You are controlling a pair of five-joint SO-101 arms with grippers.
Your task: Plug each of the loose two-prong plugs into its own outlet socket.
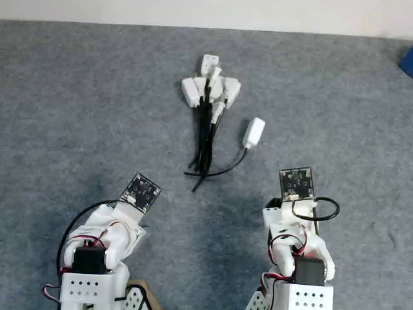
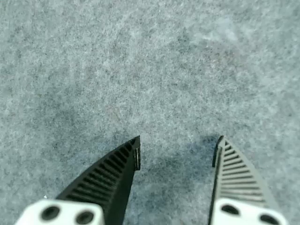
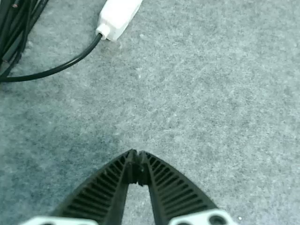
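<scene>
A bundle of white plugs and sockets (image 1: pixel 210 87) with black cords (image 1: pixel 205 139) lies at the middle back of the grey carpet. One loose white plug (image 1: pixel 253 132) lies apart to its right on a curved black cord; its cord end appears in the right wrist view as the white plug (image 3: pixel 118 16). My left gripper (image 2: pixel 177 152) rests open on bare carpet at the front left, with nothing between its fingers. My right gripper (image 3: pixel 138 165) is shut and empty at the front right, a short way in front of the loose plug.
Both arm bases stand at the front edge, the left arm (image 1: pixel 106 248) and the right arm (image 1: pixel 297 245). A blue object (image 1: pixel 408 61) pokes in at the right edge. A pale wall strip (image 1: pixel 206 10) borders the carpet at the back.
</scene>
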